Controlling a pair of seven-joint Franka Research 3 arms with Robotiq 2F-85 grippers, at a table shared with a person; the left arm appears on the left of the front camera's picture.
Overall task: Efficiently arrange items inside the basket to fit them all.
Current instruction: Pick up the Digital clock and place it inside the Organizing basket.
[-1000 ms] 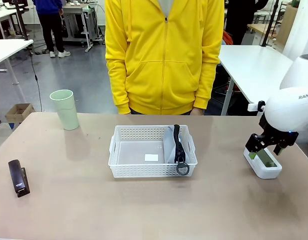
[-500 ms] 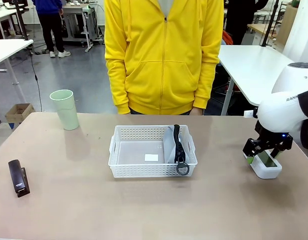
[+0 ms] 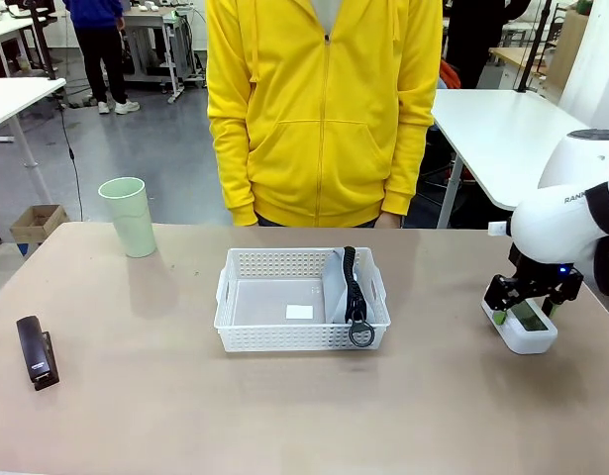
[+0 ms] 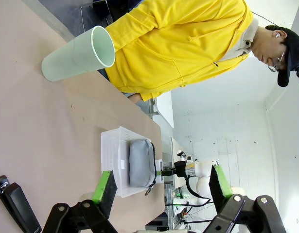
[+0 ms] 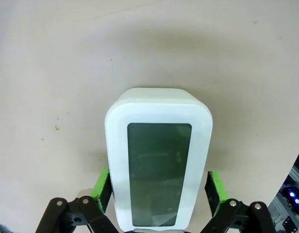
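Fingers (image 5: 103, 187) of the right gripper (image 5: 159, 190) stand spread wide, straddling the white device (image 5: 158, 111) directly beneath, apparently without touching it yet. Closing off-centre on its smooth, rounded sides could twist it or let it slip. Well off to the gripper's side, the basket (image 3: 302, 338) already holds the pouch (image 3: 337, 285), so a careless drop could jam against it.

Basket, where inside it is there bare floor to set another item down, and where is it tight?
Bare floor runs from the basket's left wall across to the pouch, with just a flat label lying on it. The right side is crowded: the pouch sits along the right wall, leaving no free floor there.
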